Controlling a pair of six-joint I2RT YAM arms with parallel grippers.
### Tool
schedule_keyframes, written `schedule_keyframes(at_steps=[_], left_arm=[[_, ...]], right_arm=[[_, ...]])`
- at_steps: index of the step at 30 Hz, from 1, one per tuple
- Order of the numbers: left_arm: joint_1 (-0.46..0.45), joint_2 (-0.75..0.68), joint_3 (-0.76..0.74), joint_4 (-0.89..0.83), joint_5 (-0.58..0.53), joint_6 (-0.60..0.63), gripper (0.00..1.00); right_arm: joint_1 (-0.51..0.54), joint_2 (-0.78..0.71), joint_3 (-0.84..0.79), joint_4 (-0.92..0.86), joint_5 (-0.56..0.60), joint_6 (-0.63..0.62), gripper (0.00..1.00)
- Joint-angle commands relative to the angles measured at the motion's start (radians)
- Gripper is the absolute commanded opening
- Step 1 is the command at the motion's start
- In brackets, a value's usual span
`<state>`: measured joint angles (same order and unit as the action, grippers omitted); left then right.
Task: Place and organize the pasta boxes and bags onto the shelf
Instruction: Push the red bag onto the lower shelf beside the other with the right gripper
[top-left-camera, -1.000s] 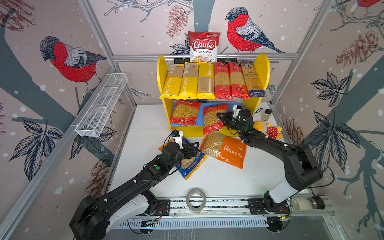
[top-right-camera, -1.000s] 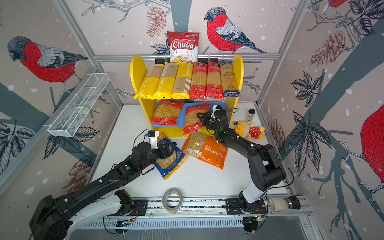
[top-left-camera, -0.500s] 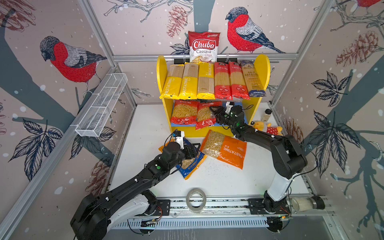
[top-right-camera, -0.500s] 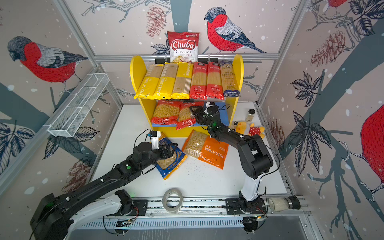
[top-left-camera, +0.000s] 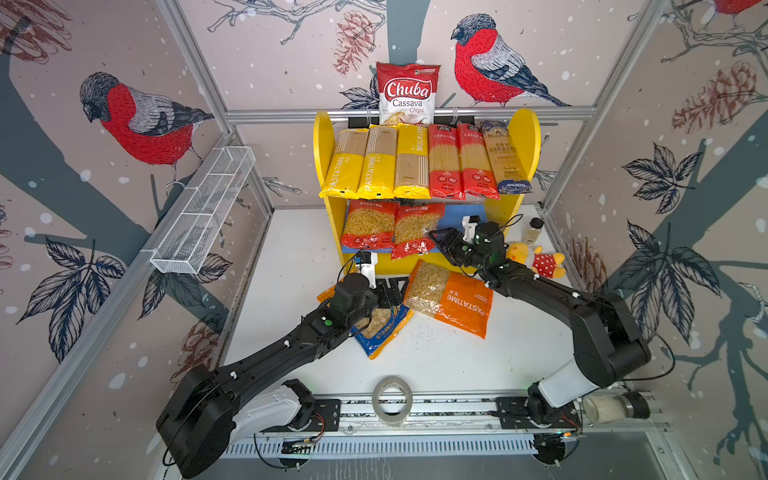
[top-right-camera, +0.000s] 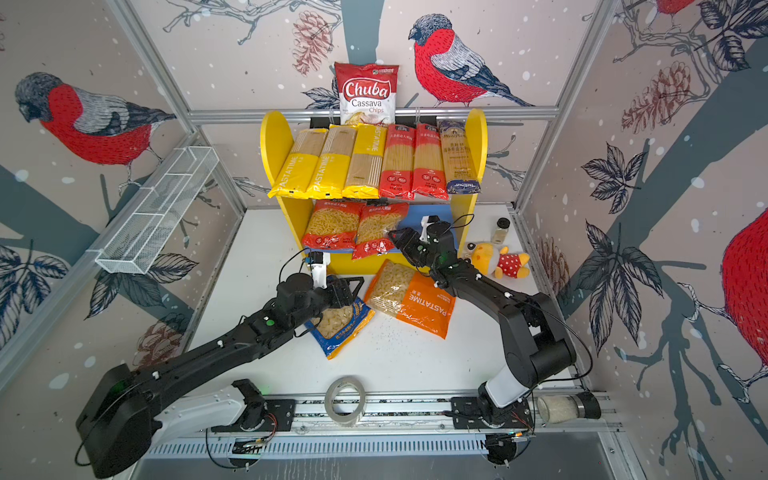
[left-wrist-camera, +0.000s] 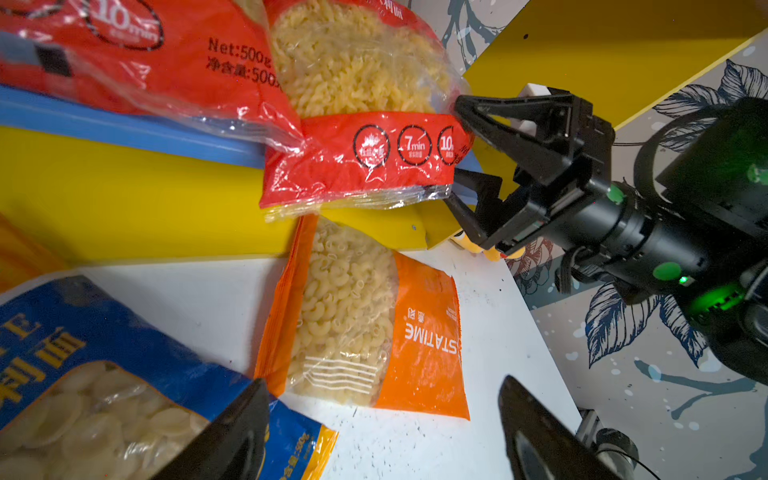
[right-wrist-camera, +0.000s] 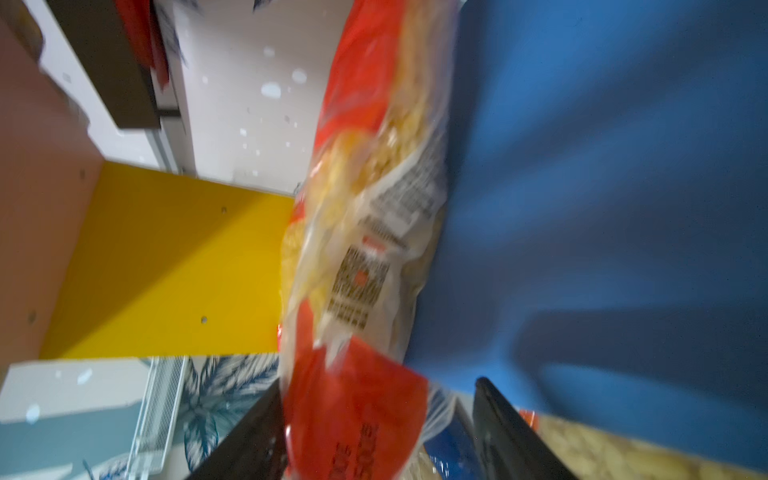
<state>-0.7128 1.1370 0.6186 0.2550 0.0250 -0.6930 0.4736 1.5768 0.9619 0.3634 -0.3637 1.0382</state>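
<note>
The blue-orange bag (top-left-camera: 382, 328) is seen lying slantwise on the counter (top-left-camera: 436, 357) before the shelf (top-left-camera: 322, 137), directly under the wide-spread, empty left hand (top-left-camera: 390, 293), while the right hand (top-left-camera: 439, 241) is parted around the red bag (top-left-camera: 415, 228) on the blue lower board (top-left-camera: 457, 222).

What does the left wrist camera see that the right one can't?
Only the left wrist view shows the right gripper, its jaws apart beside the red pasta bag. Only the right wrist view shows that bag's barcode label, the pink board and the wire basket. Both show that bag, the blue board, and the blue shell-pasta bag and the orange macaroni bag, both barely in the right wrist view.
</note>
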Motion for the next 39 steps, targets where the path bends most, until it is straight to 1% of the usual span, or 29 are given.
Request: schedule_keyframes(at_steps=[1,5,7,8,9,10,12,13,15,18,21,23,25,28,30,33,36,39], left_arm=[[0.011,0.047,0.032,0.076,0.034,0.048,0.85],[0.022,0.100,0.068,0.085,0.048,0.063,0.85],[0.026,0.111,0.076,0.092,0.051,0.062,0.84],[0.027,0.112,0.076,0.095,0.053,0.062,0.84],[0.027,0.112,0.076,0.097,0.053,0.061,0.84],[0.027,0.110,0.075,0.098,0.054,0.060,0.84],[0.027,0.106,0.068,0.099,0.053,0.059,0.84],[0.028,0.104,0.065,0.100,0.052,0.059,0.84],[0.030,0.104,0.059,0.100,0.054,0.057,0.84],[0.032,0.102,0.055,0.100,0.056,0.057,0.84],[0.037,0.089,0.048,0.095,0.051,0.055,0.84],[0.041,0.076,0.038,0.094,0.045,0.055,0.84],[0.044,0.063,0.028,0.093,0.039,0.053,0.84],[0.044,0.053,0.014,0.095,0.037,0.046,0.83],[0.044,0.052,0.007,0.095,0.035,0.040,0.83],[0.045,0.043,-0.002,0.086,0.032,0.036,0.83],[0.048,0.014,-0.005,0.041,0.000,0.053,0.83],[0.066,-0.030,-0.016,-0.005,-0.024,0.068,0.83]], right_arm=[[0.005,0.000,0.014,-0.032,-0.056,-0.091,0.65],[0.014,0.037,0.051,-0.012,-0.105,-0.107,0.61],[0.017,0.060,0.082,-0.056,-0.093,-0.122,0.51],[0.015,0.064,0.094,-0.107,-0.058,-0.117,0.41],[0.010,0.060,0.090,-0.148,-0.014,-0.101,0.36],[0.005,0.048,0.073,-0.156,0.015,-0.086,0.35],[0.007,0.010,0.033,-0.159,0.069,-0.076,0.36],[0.015,-0.003,0.037,-0.187,0.097,-0.090,0.38],[0.039,-0.023,0.078,-0.292,0.179,-0.147,0.47],[0.072,-0.070,0.094,-0.361,0.290,-0.193,0.53],[0.108,-0.121,0.092,-0.400,0.391,-0.217,0.54],[0.134,-0.146,0.085,-0.399,0.422,-0.222,0.53],[0.158,-0.158,0.084,-0.377,0.418,-0.229,0.51],[0.192,-0.147,0.081,-0.254,0.322,-0.248,0.49],[0.202,-0.102,0.107,-0.197,0.261,-0.241,0.46],[0.205,-0.025,0.152,-0.151,0.241,-0.227,0.42],[0.195,0.039,0.173,-0.081,0.218,-0.199,0.41],[0.172,0.099,0.199,-0.079,0.222,-0.185,0.40]])
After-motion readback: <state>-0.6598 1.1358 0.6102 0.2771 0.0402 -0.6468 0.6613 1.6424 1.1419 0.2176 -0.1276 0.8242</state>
